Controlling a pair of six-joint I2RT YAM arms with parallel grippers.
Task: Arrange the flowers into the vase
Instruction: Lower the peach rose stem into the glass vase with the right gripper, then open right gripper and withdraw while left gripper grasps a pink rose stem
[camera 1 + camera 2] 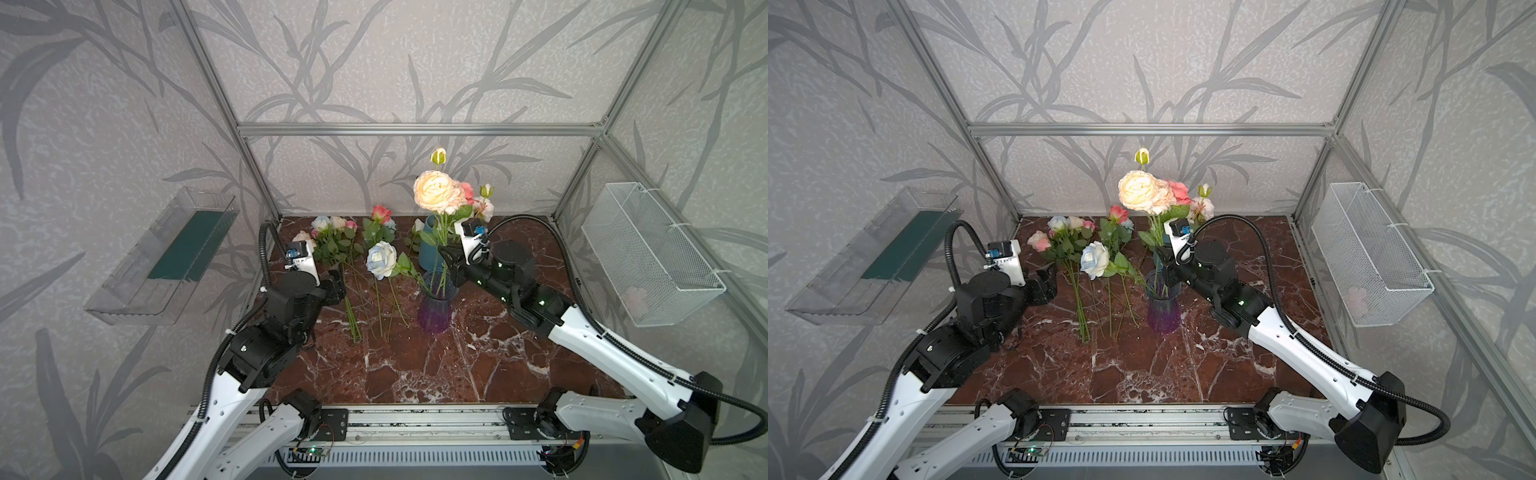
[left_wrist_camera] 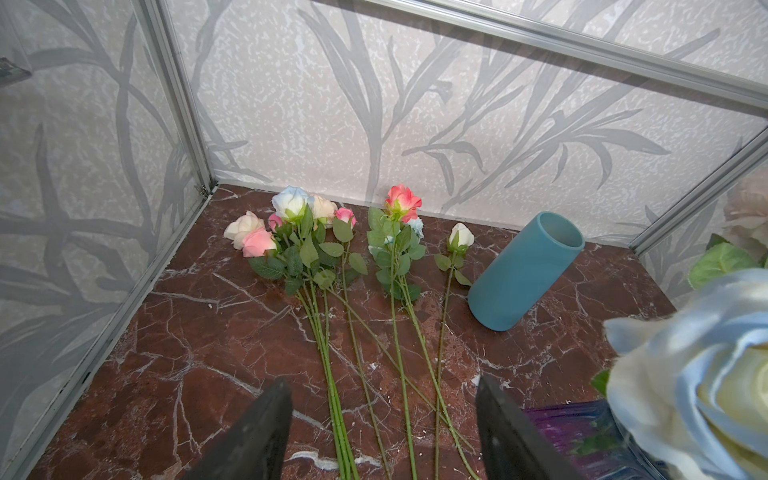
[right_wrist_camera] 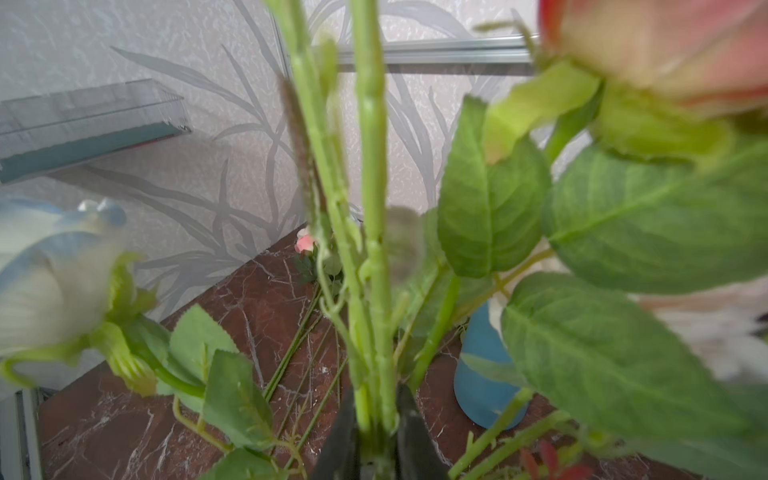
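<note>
A purple glass vase (image 1: 434,311) (image 1: 1163,311) stands mid-table. A bunch of flowers topped by a big cream rose (image 1: 434,195) (image 1: 1138,191) rises from it. My right gripper (image 1: 446,255) (image 3: 376,419) is just above the vase rim, shut on the bunch's green stems (image 3: 370,249). A white-blue rose (image 1: 381,258) (image 2: 698,374) leans out of the vase to the left. Several loose flowers (image 1: 336,245) (image 2: 307,249) lie on the table at the back left, their stems running forward. My left gripper (image 1: 338,282) (image 2: 384,399) hovers open over those stems, holding nothing.
A teal cylinder vase (image 1: 428,253) (image 2: 523,270) stands behind the purple one. A clear tray (image 1: 166,257) hangs on the left wall and a white wire basket (image 1: 648,249) on the right wall. The marble tabletop (image 1: 415,374) is framed by metal posts.
</note>
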